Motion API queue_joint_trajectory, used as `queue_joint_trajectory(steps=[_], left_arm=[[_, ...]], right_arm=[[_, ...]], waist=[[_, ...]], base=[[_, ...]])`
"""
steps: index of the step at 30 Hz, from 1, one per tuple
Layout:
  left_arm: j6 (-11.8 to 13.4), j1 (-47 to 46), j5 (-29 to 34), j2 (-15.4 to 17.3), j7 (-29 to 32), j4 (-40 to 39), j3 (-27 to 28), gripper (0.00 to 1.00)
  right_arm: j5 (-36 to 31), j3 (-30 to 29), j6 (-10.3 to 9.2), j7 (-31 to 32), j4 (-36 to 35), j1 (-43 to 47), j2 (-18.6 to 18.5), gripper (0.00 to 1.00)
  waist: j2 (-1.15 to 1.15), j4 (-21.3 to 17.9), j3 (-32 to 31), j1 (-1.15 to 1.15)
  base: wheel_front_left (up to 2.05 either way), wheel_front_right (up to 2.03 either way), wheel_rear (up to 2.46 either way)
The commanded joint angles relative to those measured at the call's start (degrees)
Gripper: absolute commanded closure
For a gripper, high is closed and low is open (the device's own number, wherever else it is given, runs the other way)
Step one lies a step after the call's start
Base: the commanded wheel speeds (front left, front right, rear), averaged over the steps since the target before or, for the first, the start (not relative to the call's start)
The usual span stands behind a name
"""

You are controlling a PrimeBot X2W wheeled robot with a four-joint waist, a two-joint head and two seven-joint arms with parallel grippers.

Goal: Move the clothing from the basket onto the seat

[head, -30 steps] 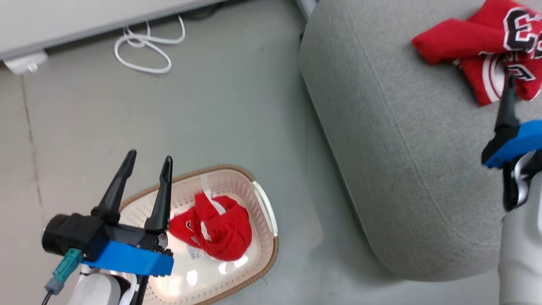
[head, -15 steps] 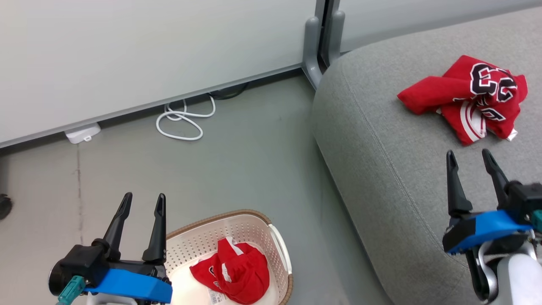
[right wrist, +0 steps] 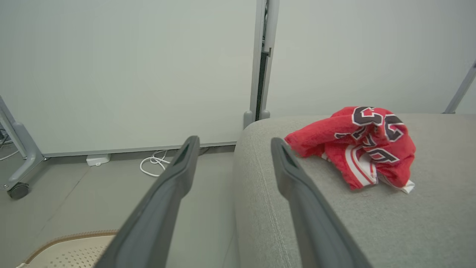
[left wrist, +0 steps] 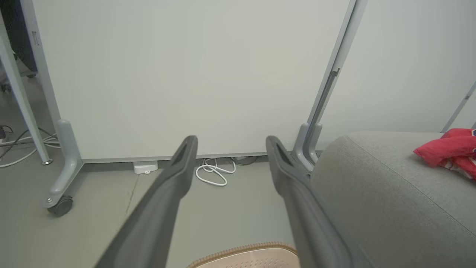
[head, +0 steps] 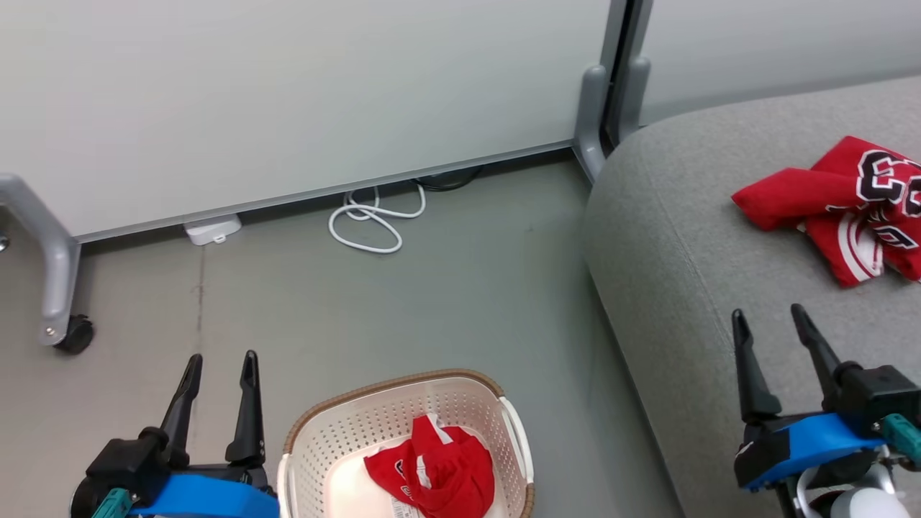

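Hovering at 7 o'clock in the head view, the left end effector (head: pixel 221 360) has its two dark fingers spread apart and grips nothing. The right end effector (head: pixel 767 315) sits at 4 o'clock, also spread apart and gripping nothing, above the near part of the seat (head: pixel 691 302).

The basket (head: pixel 392 383) stands on the floor (head: pixel 460 302) at 6 o'clock, just beside the left end effector on its 3 o'clock side. One red garment with white trim (head: pixel 442 471) lies crumpled inside the basket, toward its 3 o'clock wall, with a white label showing at the garment's lower edge.

The red jersey (head: pixel 820 196) with black-and-white numbers lies bunched on the grey seat at 2 o'clock in the head view, at 1 o'clock from the right end effector and apart from it.

A coiled white cable (head: pixel 367 229) lies on the floor at 12 o'clock from the basket, against the base of a pale partition panel (head: pixel 288 93). A caster foot (head: pixel 74 334) of the partition stands at 9 o'clock.
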Motion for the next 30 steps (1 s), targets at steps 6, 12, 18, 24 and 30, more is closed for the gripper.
queue_joint_trajectory(steps=[6, 12, 18, 24, 30], left_arm=[[-0.49, 2.07, 1.11, -0.98, -0.27, 1.08, 2.17, 0.00], [-0.52, 1.30, 0.72, -1.28, -0.27, 3.51, 2.20, 0.00], [-0.54, 0.38, 0.48, -1.00, -0.27, 4.78, 2.52, 0.00], [-0.54, 0.44, 0.79, -1.15, -0.27, 5.00, 3.30, 0.00], [-0.54, 0.52, 1.17, -1.64, -0.27, 4.57, 3.87, 0.00]], right_arm=[[0.63, 3.15, 0.01, 0.43, 0.55, 2.37, -0.04, 0.00], [1.02, 4.38, 0.01, 0.90, 0.61, 3.41, -0.04, 0.00], [1.63, 4.68, 0.01, 0.98, 0.36, 4.49, -0.04, 0.00], [2.91, 4.59, 0.01, 0.93, 0.97, 5.16, -0.04, 0.00], [3.30, 4.68, 0.01, 0.42, 1.20, 5.05, -0.04, 0.00]], waist=[[0.00, 4.77, -1.84, 0.01], [0.00, 9.23, -3.39, 0.01], [0.00, 11.06, -3.77, 0.01], [0.00, 10.97, -3.47, 0.01], [0.00, 10.35, -3.01, 0.01]], base=[[0.00, 0.00, 0.00], [0.00, 0.00, 0.00], [0.00, 0.00, 0.00], [0.00, 0.00, 0.00], [0.00, 0.00, 0.00]])
